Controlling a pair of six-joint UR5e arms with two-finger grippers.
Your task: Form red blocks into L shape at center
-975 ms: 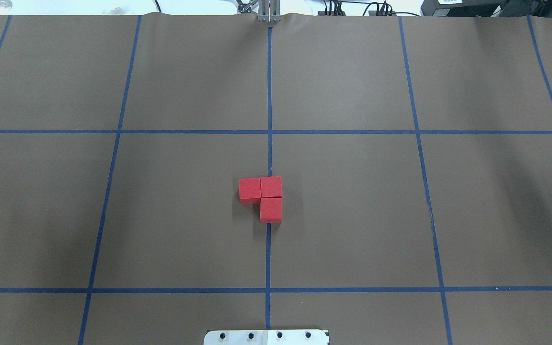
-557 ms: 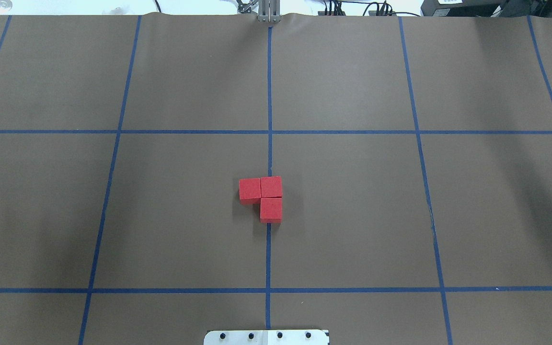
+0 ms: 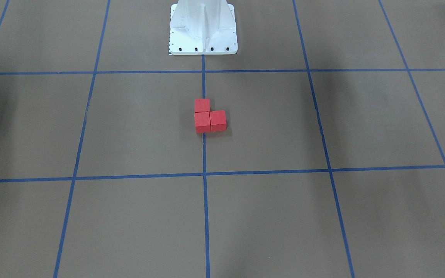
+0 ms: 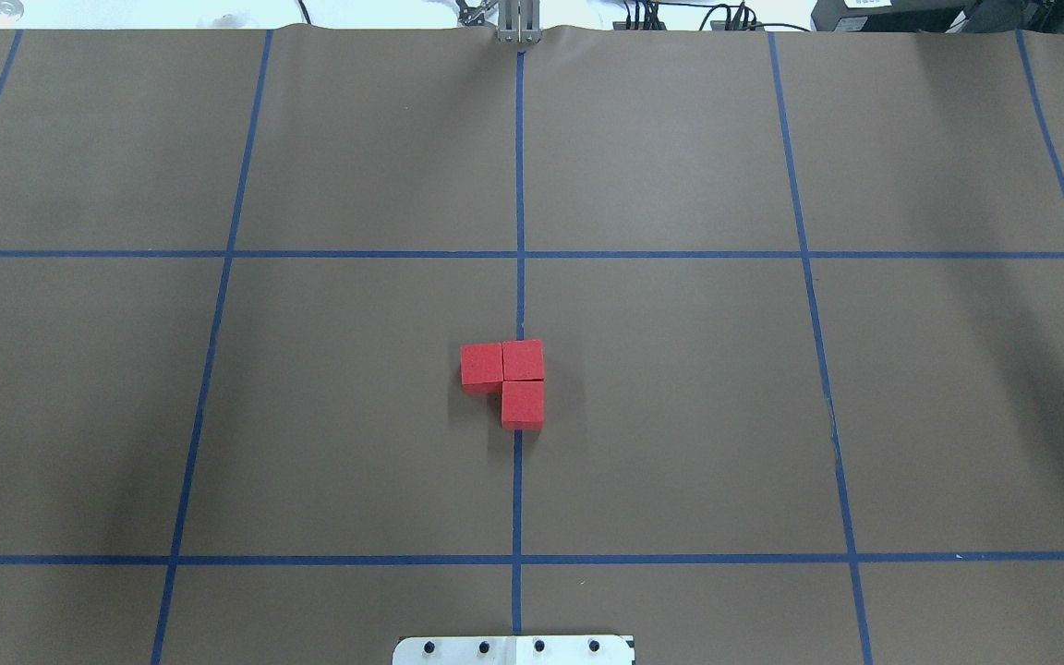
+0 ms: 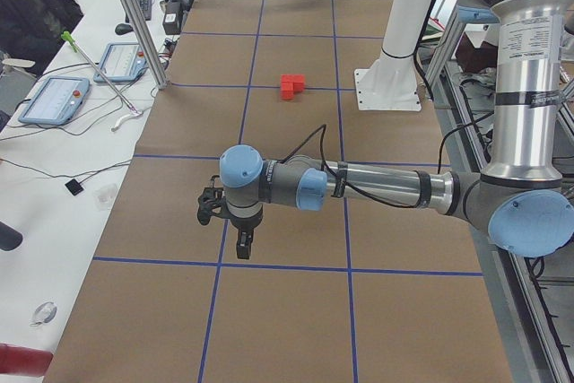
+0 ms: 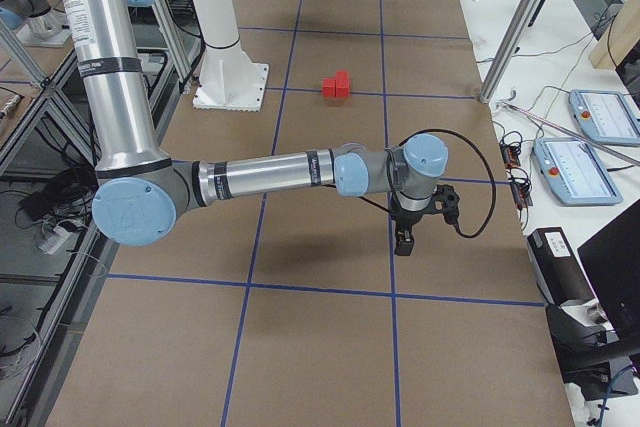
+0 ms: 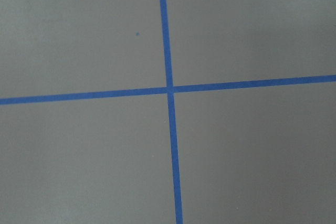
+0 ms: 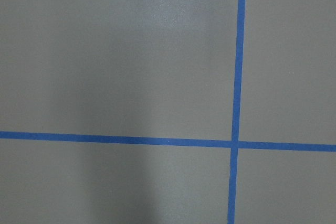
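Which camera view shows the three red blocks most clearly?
Overhead exterior: the red blocks form a clear L at the tape line, unobstructed. Front-facing shows them similarly; side views show them small and far; wrist views miss them.

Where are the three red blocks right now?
In the overhead view the red blocks sit touching in an L, two on the centre blue tape line and the third just to the robot's left of it.

- Red blocks (image 4: pixel 509 380): touching L cluster; bare brown surface (image 4: pixel 680 397) on every side.
- White pedestal (image 3: pixel 203 29): stands on the robot's side of the cluster, apart.
- Left arm (image 5: pixel 377 187), right arm (image 6: pixel 270 172): low over the table ends, well apart from the cluster.
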